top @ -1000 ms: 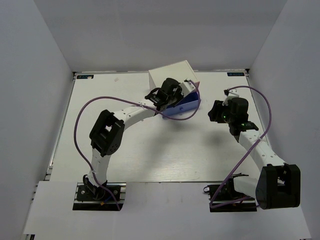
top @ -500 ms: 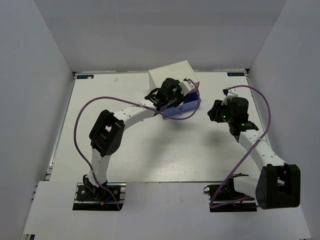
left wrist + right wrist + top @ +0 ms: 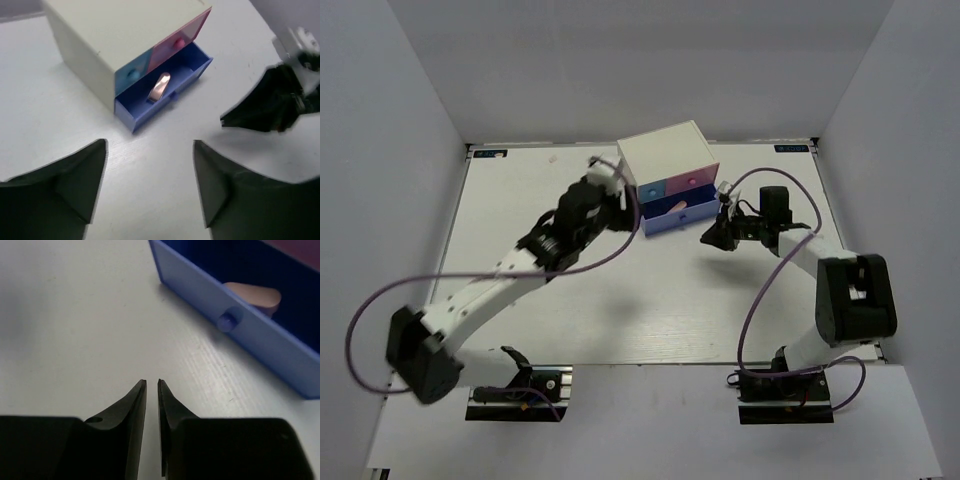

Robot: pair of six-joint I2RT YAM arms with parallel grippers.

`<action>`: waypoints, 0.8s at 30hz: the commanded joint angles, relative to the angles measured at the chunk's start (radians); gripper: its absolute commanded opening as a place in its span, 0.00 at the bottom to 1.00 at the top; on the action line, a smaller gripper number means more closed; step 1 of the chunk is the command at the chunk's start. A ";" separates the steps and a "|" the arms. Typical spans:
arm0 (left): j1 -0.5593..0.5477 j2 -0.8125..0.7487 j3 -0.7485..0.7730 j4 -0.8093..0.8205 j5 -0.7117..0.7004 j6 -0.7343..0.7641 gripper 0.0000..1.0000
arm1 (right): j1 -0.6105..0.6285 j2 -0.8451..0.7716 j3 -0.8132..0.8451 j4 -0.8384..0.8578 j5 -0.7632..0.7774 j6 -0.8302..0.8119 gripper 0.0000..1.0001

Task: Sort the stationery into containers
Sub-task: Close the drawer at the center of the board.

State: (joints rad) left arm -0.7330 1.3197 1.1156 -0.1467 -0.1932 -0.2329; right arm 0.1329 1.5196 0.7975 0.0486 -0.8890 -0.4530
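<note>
The white-topped box [image 3: 665,150] stands at the back of the table with its light blue front [image 3: 132,74] and pink front [image 3: 177,44] closed. Its wide periwinkle drawer [image 3: 167,102] is pulled out, and a pinkish-beige eraser [image 3: 159,87] lies inside; the right wrist view shows that eraser [image 3: 256,296] behind the drawer's knob [image 3: 227,320]. My left gripper [image 3: 150,150] hangs open and empty in front of the box, left of the drawer. My right gripper [image 3: 152,382] sits low over the table just right of the drawer front, its fingers nearly touching with nothing between them. No highlighters show.
Purple cables loop from both arms over the table [image 3: 650,300]. The enclosure's grey walls rise on all sides. My right gripper [image 3: 270,105] shows as a dark shape at the right of the left wrist view, close to the drawer's right end.
The left gripper has drawn back from over the drawer to the box's left front and opened. The right gripper has swung left toward the drawer and closed up.
</note>
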 commanded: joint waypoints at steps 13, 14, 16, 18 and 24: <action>0.011 -0.570 -0.582 -0.053 -0.092 -0.551 0.96 | 0.097 0.261 0.184 0.235 0.346 -0.311 0.08; 0.011 -0.570 -0.582 -0.068 -0.092 -0.551 0.96 | 0.103 0.266 0.187 0.241 0.369 -0.311 0.08; 0.011 -0.570 -0.582 -0.068 -0.092 -0.551 0.96 | 0.114 0.298 0.192 0.269 0.396 -0.315 0.07; 0.011 -0.570 -0.591 -0.079 -0.092 -0.572 0.96 | 0.126 0.316 0.189 0.299 0.448 -0.305 0.05; 0.011 -0.570 -0.609 -0.068 -0.092 -0.583 0.96 | 0.160 0.373 0.206 0.416 0.536 -0.319 0.03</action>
State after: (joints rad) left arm -0.7238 0.7586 0.5167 -0.2131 -0.2737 -0.7979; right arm 0.2798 1.8721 0.9840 0.3496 -0.4229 -0.7452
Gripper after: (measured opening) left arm 0.954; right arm 0.034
